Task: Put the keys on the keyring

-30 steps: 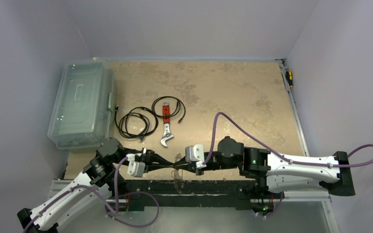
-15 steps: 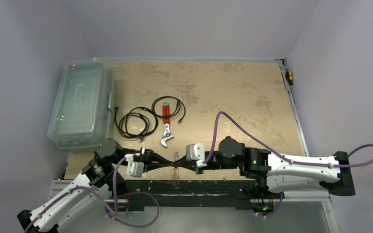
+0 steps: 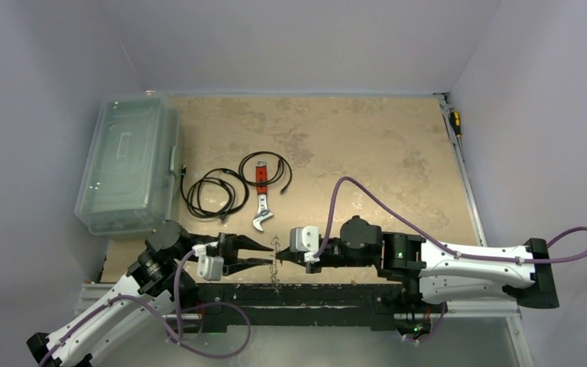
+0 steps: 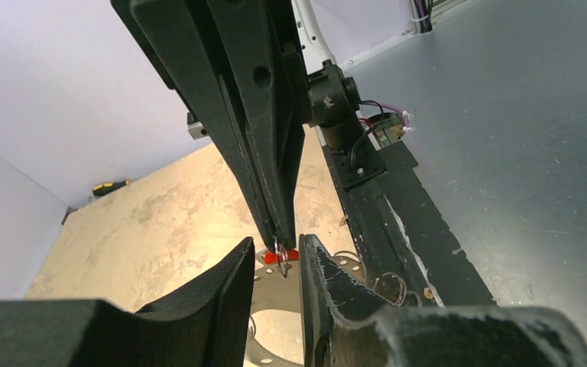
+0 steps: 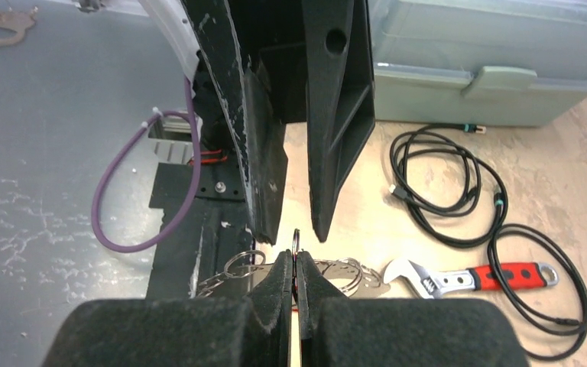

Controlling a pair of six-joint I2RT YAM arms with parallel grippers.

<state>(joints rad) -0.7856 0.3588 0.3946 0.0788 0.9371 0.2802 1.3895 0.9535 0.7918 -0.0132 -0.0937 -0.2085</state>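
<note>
**Left gripper let go; ring left to the right gripper**

The left gripper (image 3: 266, 254) had opened and drawn back a little toward the left edge. Its fingers stood apart and held nothing, where half a second earlier both grippers had been closed together on the bundle.

The right gripper (image 5: 296, 258) was shut tight on a thin silvery loop seen edge-on, which I took for the keyring (image 5: 296, 238). A flat metal plate with holes and wire rings (image 5: 351, 275) hung beneath its fingers, over the near edge of the tabletop, left of middle.

Beyond them lay the red-handled wrench (image 5: 466, 277), then the black coiled cables (image 5: 443, 183), with the clear plastic box (image 3: 126, 164) along the left edge.

This looked like a handover. The ring now rested with the right gripper alone, leaving the left free to take up a key. Whether any key was already threaded could not be told.
</note>
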